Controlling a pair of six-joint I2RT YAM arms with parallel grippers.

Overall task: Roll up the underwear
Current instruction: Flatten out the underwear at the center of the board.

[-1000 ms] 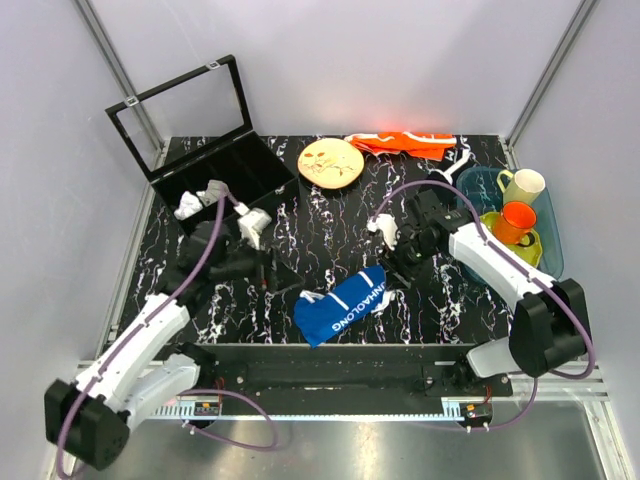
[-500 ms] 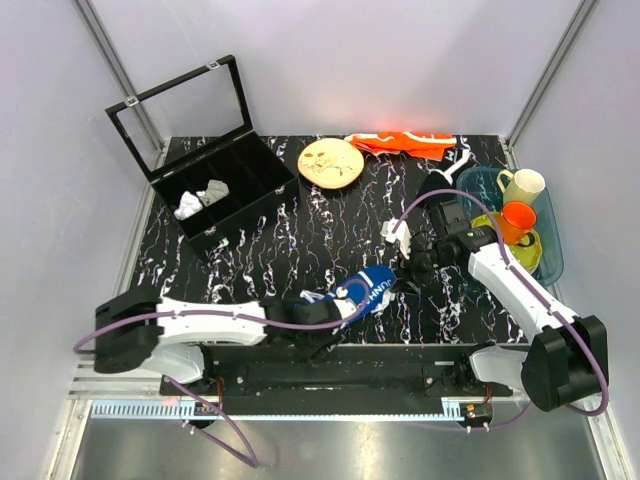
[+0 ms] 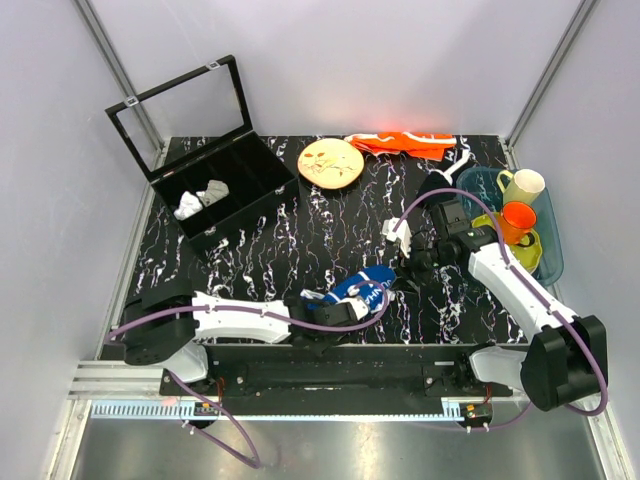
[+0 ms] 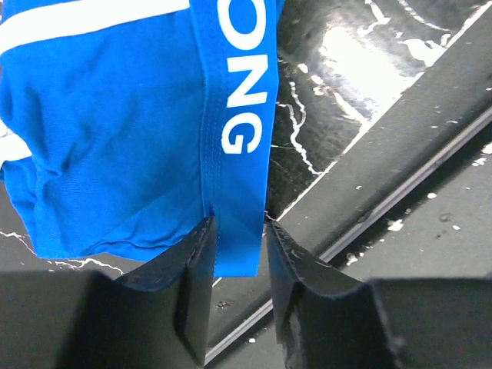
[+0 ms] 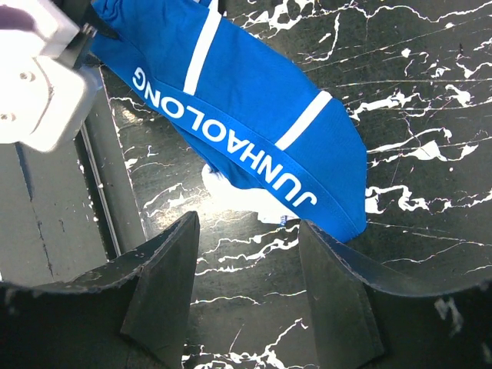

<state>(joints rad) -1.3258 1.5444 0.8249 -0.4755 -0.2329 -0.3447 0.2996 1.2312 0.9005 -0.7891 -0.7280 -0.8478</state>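
Note:
The underwear [image 3: 364, 284], royal blue with white lettering, lies spread out near the table's front edge. In the left wrist view the underwear [image 4: 131, 138] reaches down into my left gripper [image 4: 238, 227], whose jaws stand narrow with the lettered waistband end lying flat between the parted fingertips. From above, the left gripper [image 3: 343, 308] lies low along the front edge at the cloth's near-left end. My right gripper [image 3: 412, 268] hovers just right of the cloth. In its own view the right gripper [image 5: 247, 227] is open over bare table, with the underwear [image 5: 254, 115] beyond its tips.
A black lidded box [image 3: 245, 190] with small white cloth pieces [image 3: 200, 198] stands at the back left. A patterned plate [image 3: 331, 163] and an orange cloth [image 3: 402, 144] lie at the back. A blue basin [image 3: 480, 185] holding cups sits at the right. The table's metal front rail [image 4: 400, 177] runs beside the left fingers.
My left arm swung from mid-left down to the front edge and its jaws narrowed over the underwear's end. The cloth stayed spread out, partly hidden by the left arm. My right gripper drew back to the right.

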